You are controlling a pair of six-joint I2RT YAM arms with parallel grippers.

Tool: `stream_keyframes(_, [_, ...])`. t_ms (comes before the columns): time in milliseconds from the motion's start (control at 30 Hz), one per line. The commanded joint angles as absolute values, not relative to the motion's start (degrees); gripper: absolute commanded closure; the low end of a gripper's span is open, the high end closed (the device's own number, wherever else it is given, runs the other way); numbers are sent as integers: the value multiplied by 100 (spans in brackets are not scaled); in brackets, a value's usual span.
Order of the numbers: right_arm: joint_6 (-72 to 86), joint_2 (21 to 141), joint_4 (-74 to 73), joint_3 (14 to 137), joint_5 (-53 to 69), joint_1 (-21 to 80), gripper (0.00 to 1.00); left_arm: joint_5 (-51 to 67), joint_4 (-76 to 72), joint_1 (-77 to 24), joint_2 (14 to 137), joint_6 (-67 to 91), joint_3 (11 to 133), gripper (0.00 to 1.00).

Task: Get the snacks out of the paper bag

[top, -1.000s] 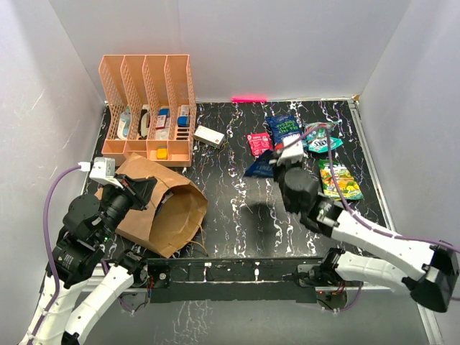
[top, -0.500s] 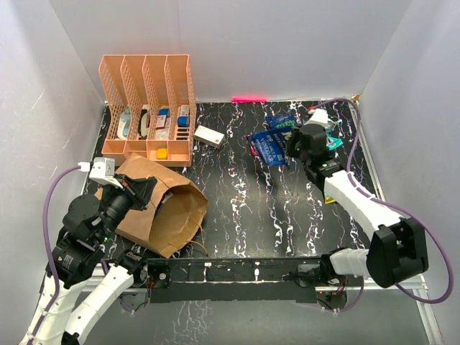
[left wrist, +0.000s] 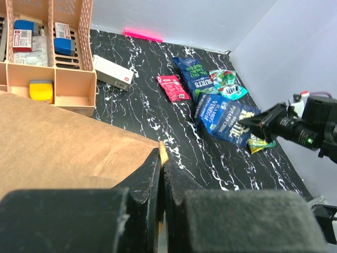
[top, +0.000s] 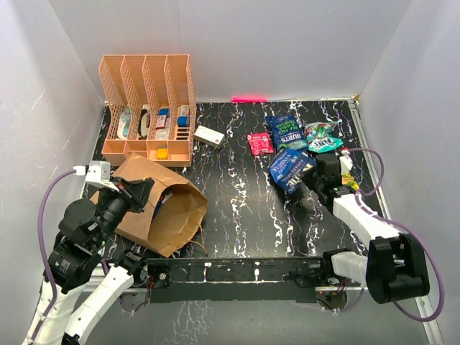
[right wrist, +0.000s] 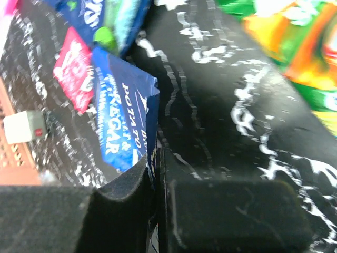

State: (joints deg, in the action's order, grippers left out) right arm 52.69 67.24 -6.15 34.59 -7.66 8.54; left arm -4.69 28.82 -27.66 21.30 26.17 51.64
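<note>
The brown paper bag [top: 167, 208] lies on its side at the near left, its mouth facing right. My left gripper [left wrist: 161, 158] is shut on its rim [left wrist: 162, 154]; the bag also fills the left of the left wrist view [left wrist: 58, 142]. My right gripper [right wrist: 156, 158] is shut on the edge of a dark blue chip bag [top: 289, 168], low over the table right of centre. Behind it lie a second dark blue bag [top: 284, 130], a pink-red packet [top: 259, 143], a teal bag [top: 320, 136] and a green-yellow bag [right wrist: 295, 47], partly hidden under my right arm.
An orange mesh rack [top: 147, 108] with little boxes stands at the back left. A small white box [top: 209, 136] lies beside it. Grey walls close in the black marbled table [top: 237, 215]. A pink strip [top: 249, 99] marks the back edge.
My right gripper swung the dark blue chip bag from the centre up to the back pile, then back down and right of centre, still holding it. The left arm barely shifted.
</note>
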Motion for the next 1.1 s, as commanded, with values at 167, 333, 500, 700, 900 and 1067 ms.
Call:
stream_keyframes(167, [6621, 5843, -579, 2444, -2339, 704, 92, -580, 2905, -2788, 1991, 2602, 5203, 100])
stream_keyframes(333, [7240, 5228, -820, 2051, -2594, 698, 91, -606, 2947, -2786, 1969, 2602, 5203, 100])
stream_keyframes(500, [7070, 5066, -484, 1641, -2205, 696, 89, -589, 2865, -2786, 1975, 2602, 5169, 100])
stream_keyframes(700, [6764, 5038, -524, 1584, -1942, 698, 80, -493, 2795, -2786, 2057, 2608, 5168, 100])
stream_keyframes(900, [6209, 4501, -798, 1568, -1578, 700, 41, -513, 2801, -2781, 2032, 2577, 5178, 100])
stream_keyframes(1067, [6339, 3600, -2006, 1678, -1877, 692, 15, -503, 2787, -2782, 2061, 2566, 5172, 100])
